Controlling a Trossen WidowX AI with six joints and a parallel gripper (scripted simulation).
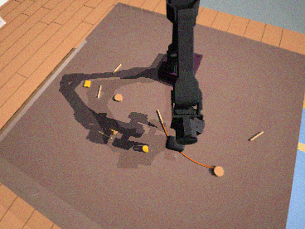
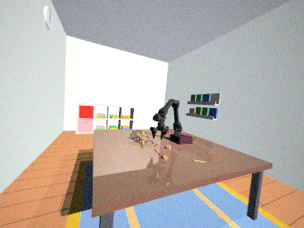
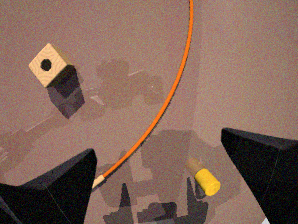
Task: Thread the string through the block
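My gripper (image 1: 179, 143) (image 2: 159, 134) (image 3: 160, 145) is open and empty, hanging low over the table. The wooden block (image 3: 47, 64) (image 2: 168, 146), pale with a dark hole, stands to the left in the wrist view; in the top view my gripper hides it. The orange string (image 1: 195, 161) (image 3: 174, 76) curves from the round button (image 1: 219, 171) (image 2: 163, 157) to the thin stick (image 1: 159, 117). In the wrist view the string's stick end (image 3: 100, 179) lies just beside my left finger, which hides the rest of the stick.
A yellow cylinder (image 1: 145, 148) (image 3: 202, 179) lies near the gripper. Loose sticks (image 1: 99, 91) (image 1: 118, 68) (image 1: 256, 136), a yellow cube (image 1: 87, 84) and a wooden disc (image 1: 118, 97) are scattered about. The arm's purple base (image 1: 196, 62) stands at the back.
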